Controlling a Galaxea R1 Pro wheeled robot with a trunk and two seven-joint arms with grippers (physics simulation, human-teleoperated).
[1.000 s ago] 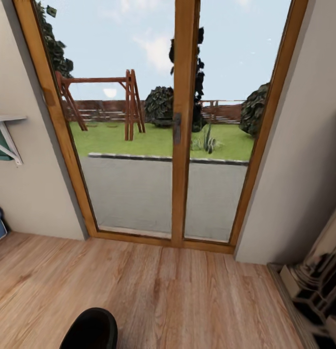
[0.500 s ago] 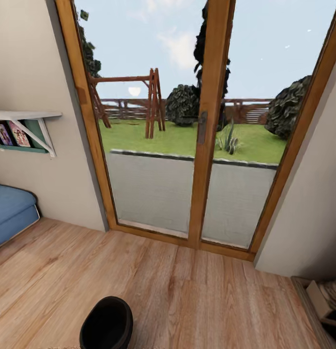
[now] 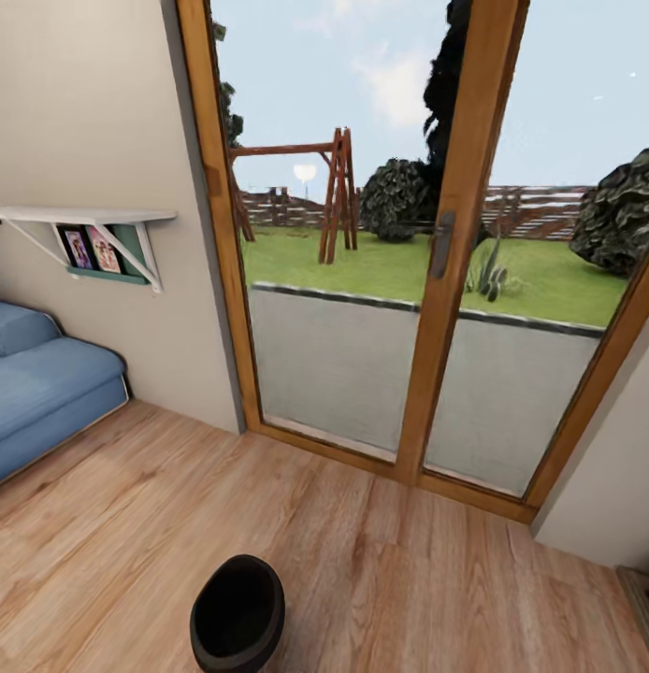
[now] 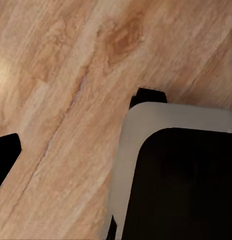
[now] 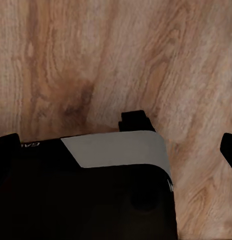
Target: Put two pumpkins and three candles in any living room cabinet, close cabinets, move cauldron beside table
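A black round cauldron (image 3: 237,612) with its mouth upward stands on the wooden floor at the bottom of the head view, in front of the glass doors. The pumpkins, the candles and the cabinet are out of view. In the left wrist view my left gripper (image 4: 116,155) hangs over bare floorboards, one dark fingertip (image 4: 5,152) at the frame's edge and nothing held. My right gripper (image 5: 118,145) hangs the same way over the floor, a dark fingertip (image 5: 229,147) at the far edge. Both look open and empty.
Tall wood-framed glass doors (image 3: 446,280) face a garden straight ahead. A blue sofa (image 3: 39,388) lies against the left wall under a white shelf (image 3: 91,217) with pictures. My own grey and black base (image 4: 181,175) shows under both wrists.
The head view has swung to the left: the doors slid right in the picture, the blue sofa and shelf came into view, and the pale object at the right edge left it.
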